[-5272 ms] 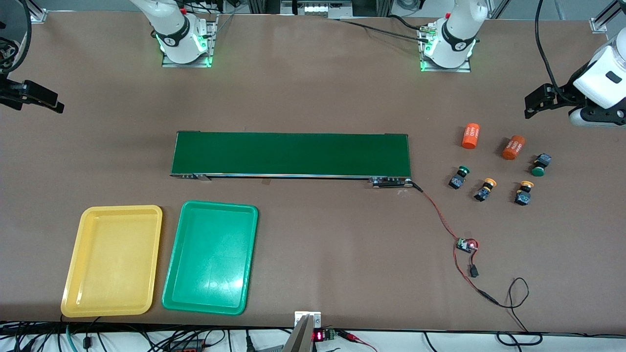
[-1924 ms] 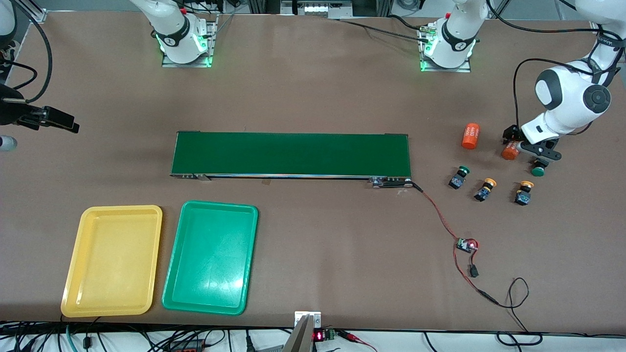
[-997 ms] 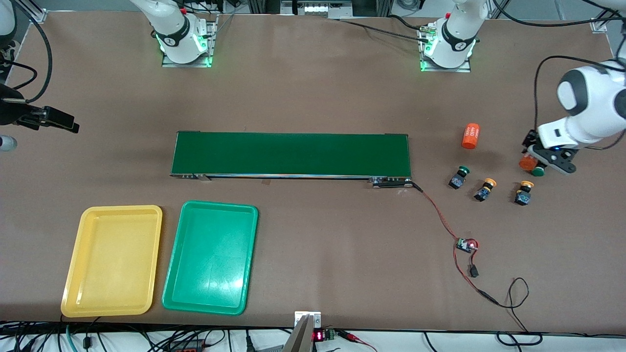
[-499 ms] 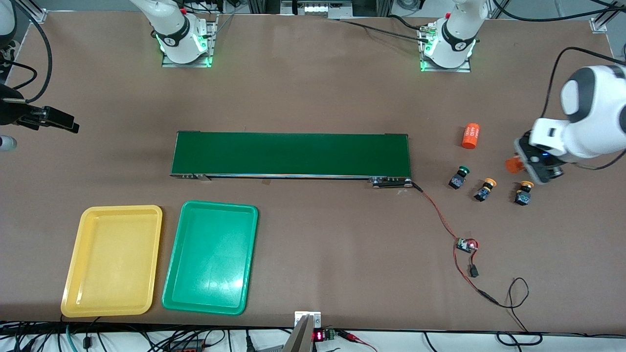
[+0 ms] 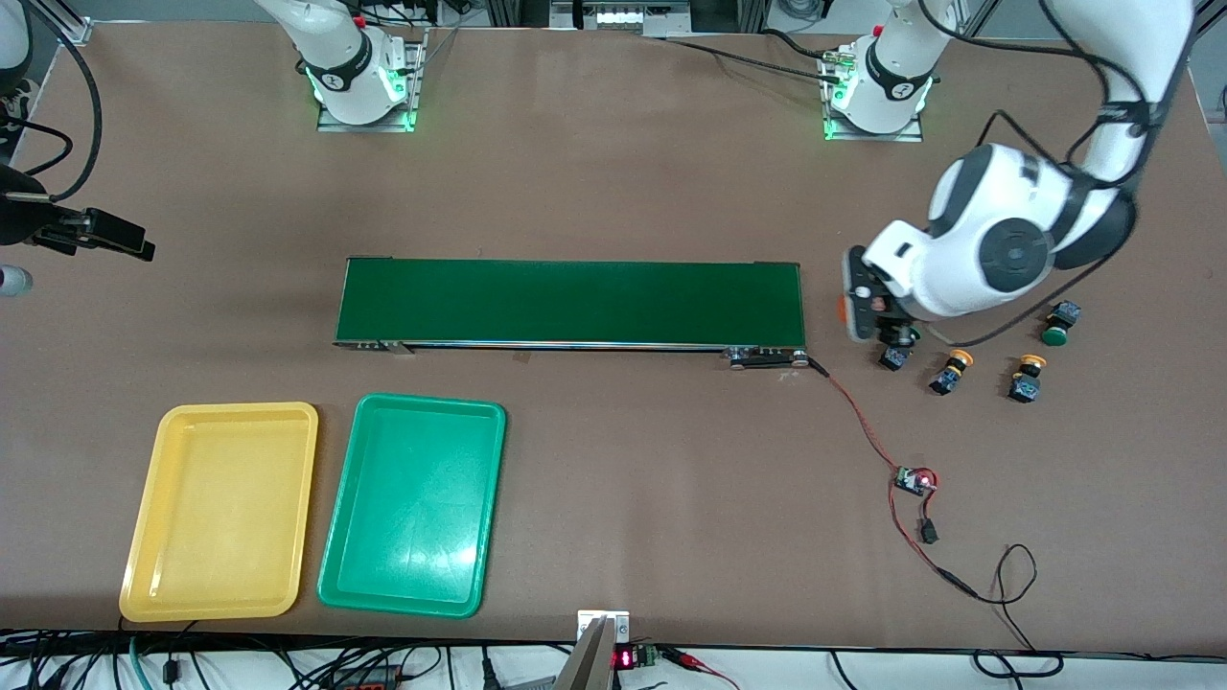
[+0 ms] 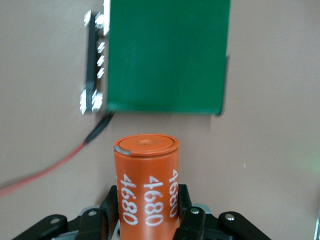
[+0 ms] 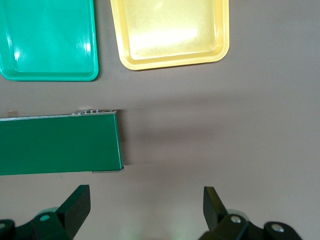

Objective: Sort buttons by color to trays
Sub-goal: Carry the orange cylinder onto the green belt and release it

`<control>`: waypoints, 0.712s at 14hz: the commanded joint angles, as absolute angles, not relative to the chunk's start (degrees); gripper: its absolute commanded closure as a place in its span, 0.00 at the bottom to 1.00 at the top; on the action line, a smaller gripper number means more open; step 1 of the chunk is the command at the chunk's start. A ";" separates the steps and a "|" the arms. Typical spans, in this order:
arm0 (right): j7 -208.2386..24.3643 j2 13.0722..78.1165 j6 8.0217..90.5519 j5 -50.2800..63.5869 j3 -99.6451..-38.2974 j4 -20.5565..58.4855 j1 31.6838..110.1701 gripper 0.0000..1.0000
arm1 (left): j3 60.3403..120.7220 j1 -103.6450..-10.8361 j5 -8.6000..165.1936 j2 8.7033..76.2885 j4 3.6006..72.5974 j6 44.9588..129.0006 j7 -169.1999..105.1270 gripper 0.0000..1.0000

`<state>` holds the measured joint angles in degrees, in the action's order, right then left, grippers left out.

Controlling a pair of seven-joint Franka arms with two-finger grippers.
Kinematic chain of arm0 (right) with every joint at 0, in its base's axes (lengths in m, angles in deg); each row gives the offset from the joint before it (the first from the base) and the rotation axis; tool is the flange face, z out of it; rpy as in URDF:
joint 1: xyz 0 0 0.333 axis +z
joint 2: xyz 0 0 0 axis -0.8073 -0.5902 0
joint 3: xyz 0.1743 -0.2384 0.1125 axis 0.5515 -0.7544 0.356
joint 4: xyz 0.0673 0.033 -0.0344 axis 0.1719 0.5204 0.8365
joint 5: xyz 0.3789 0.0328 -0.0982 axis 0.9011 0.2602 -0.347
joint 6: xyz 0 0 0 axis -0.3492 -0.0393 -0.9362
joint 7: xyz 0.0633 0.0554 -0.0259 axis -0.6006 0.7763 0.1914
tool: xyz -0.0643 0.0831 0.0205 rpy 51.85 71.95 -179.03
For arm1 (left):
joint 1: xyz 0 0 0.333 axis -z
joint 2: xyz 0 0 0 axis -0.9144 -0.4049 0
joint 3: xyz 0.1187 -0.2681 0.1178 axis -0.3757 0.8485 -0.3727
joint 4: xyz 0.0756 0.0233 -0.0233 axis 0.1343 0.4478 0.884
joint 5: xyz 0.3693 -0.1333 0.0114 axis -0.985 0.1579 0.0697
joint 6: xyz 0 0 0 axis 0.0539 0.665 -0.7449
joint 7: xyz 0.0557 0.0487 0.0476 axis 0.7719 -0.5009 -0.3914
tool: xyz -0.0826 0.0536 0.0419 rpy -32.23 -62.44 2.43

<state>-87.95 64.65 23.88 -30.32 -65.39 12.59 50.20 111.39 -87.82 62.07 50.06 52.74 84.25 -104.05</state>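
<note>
My left gripper (image 5: pixel 856 309) is shut on an orange cylinder (image 6: pixel 146 185) printed "4680", not on a button. It hangs over the table just off the dark green belt's end (image 6: pixel 165 55). One green button (image 5: pixel 896 353) shows partly under that gripper. Two yellow buttons (image 5: pixel 952 369) (image 5: pixel 1028 377) stand beside it, and another green button (image 5: pixel 1057 323) lies toward the left arm's end. The yellow tray (image 5: pixel 220 508) and the green tray (image 5: pixel 412 503) lie side by side, with nothing in them. My right gripper (image 7: pixel 146 210) is open and waits past the belt's other end (image 5: pixel 125 244).
The long green belt (image 5: pixel 570 302) crosses the middle of the table. A red wire (image 5: pixel 863 422) runs from its end to a small circuit board (image 5: pixel 915 479), and a black cable (image 5: pixel 1007 575) loops near the front edge.
My left gripper has carried the orange cylinder from the left arm's end of the table, past the buttons, to the belt's end. The right arm has moved a little down and further in over the table.
</note>
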 commanded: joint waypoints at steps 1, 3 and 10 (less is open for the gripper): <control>-87.17 64.66 23.84 -29.93 -65.46 12.14 50.23 0.00 | 111.58 -83.36 62.19 47.99 52.11 86.08 -99.51 0.92; -87.26 64.66 23.84 -29.93 -65.46 12.05 50.31 0.00 | 111.41 -80.28 61.84 46.68 53.43 90.47 -97.11 0.91; -87.17 64.66 23.93 -29.84 -65.46 12.05 50.23 0.00 | 111.32 -77.37 55.87 41.23 53.26 91.72 -91.68 0.91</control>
